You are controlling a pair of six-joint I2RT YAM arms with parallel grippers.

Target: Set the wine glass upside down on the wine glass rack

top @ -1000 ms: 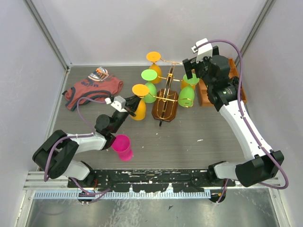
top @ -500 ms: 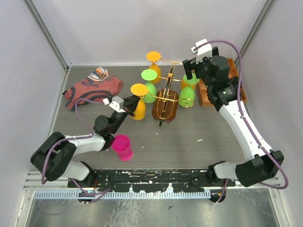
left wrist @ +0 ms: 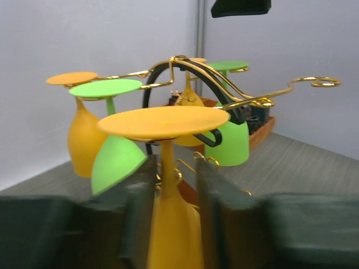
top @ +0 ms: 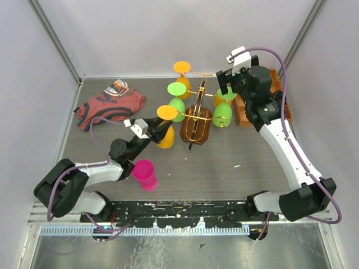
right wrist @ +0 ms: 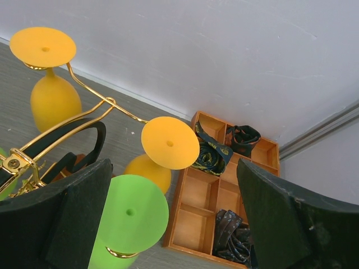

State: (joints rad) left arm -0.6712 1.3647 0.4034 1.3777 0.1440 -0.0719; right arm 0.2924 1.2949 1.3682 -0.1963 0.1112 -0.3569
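Observation:
An orange wine glass (top: pixel 166 136) hangs upside down, foot up, just left of the wine glass rack (top: pixel 195 130), a gold wire stand on a dark brown base. My left gripper (top: pixel 152 129) is at its stem. In the left wrist view the orange stem (left wrist: pixel 167 168) rises between the fingers of my left gripper (left wrist: pixel 175 168), which is open with a gap on the right side. Whether the foot (left wrist: pixel 162 121) rests on a rack arm I cannot tell. My right gripper (top: pixel 225 84) hangs open above the rack's right side, over a green glass (right wrist: pixel 130 216) and an orange one (right wrist: pixel 168 143).
Several more orange and green glasses hang upside down on the rack. A pink cup (top: pixel 146 174) stands near the left arm. A red-brown shirt (top: pixel 109 105) lies at the back left. An orange-brown compartment tray (right wrist: pixel 224 199) holding rolled ties sits right of the rack.
My left gripper has carried the orange glass slightly toward the front, and its jaws have parted from the stem. The right arm has not moved.

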